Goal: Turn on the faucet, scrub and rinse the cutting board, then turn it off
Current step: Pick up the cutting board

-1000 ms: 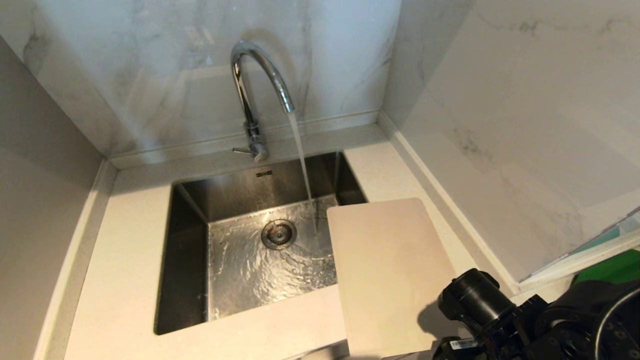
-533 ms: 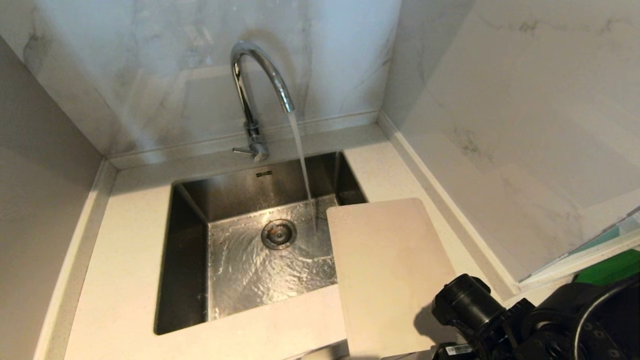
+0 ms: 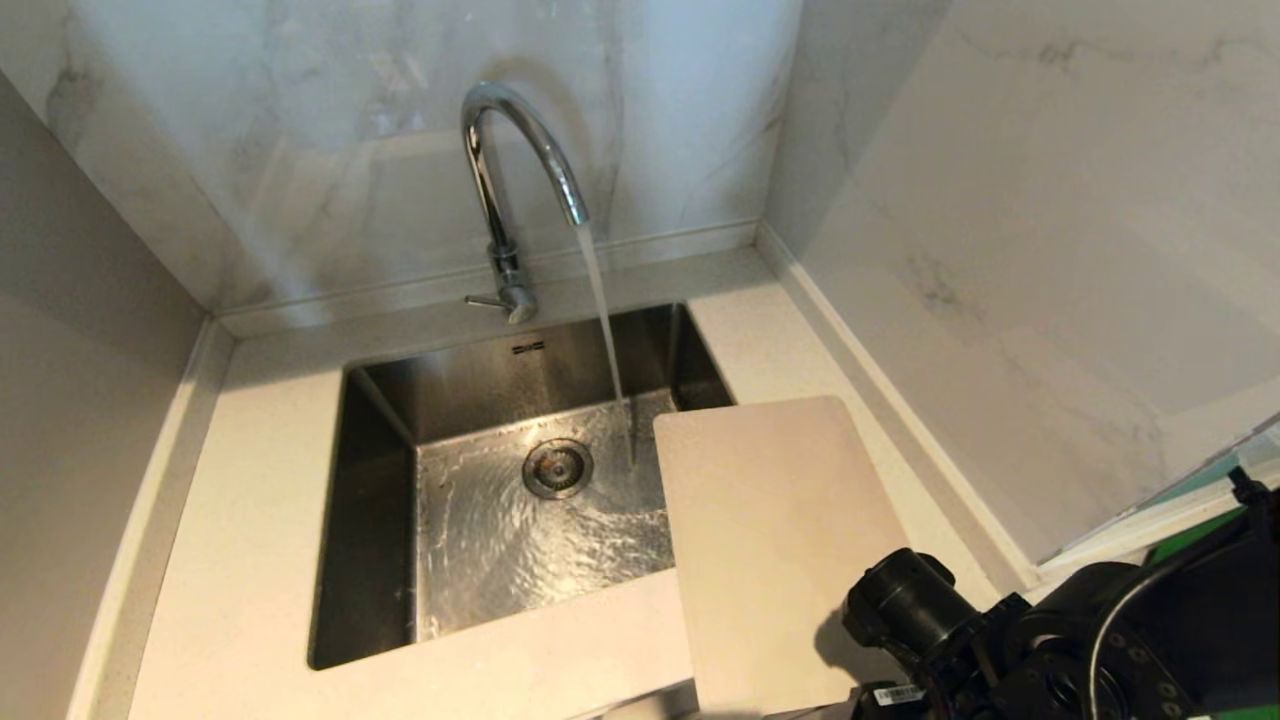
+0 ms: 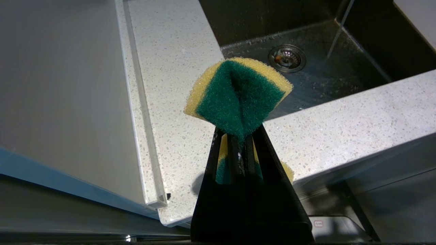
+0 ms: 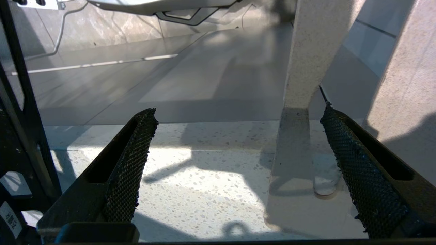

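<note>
Water runs from the faucet into the sink. The cutting board lies on the tabletop, overhanging the sink's right edge. The left claw pinches a sponge; the right claw gapes wide, empty.

cutting board near end hidden behind right arm, handle slot seen between the right gripper's fingers

Matte black right arm with a round cylindrical housing, a thin black cable and a small white label; gripper fingers carry cross-hatched textured pads
</note>
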Motion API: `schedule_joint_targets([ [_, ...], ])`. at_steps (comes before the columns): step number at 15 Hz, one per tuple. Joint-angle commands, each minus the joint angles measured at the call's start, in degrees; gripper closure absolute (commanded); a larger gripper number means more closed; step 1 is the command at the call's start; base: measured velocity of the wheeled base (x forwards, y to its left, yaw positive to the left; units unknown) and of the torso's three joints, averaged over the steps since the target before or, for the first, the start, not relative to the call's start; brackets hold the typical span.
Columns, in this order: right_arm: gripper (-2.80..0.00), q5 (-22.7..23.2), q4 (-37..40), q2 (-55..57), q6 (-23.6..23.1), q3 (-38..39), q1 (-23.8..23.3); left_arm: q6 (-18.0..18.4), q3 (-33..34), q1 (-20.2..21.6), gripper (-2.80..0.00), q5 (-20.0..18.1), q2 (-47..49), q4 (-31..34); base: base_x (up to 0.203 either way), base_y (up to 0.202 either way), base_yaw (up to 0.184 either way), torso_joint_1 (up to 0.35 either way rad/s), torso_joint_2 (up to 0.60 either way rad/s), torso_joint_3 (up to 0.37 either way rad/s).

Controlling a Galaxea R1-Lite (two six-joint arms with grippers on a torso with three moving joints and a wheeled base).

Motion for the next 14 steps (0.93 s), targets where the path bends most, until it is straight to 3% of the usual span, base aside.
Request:
schedule_joint_targets([
  [1,-2.8,-0.2,0.2,1.2,-0.4,-0.7,0.0,0.0,0.0,0.0,0.0,0.0,0.1,0.0,0.0,0.0,0.0,0.0,0.0,0.0],
  [14,-2.8,-1.0,-0.3,5.7,-0.3,-2.1,0.0,0.2,-0.1,0.0,0.0,0.0,0.1,0.2,0.0,0.0,0.0,0.0,0.0,0.0],
])
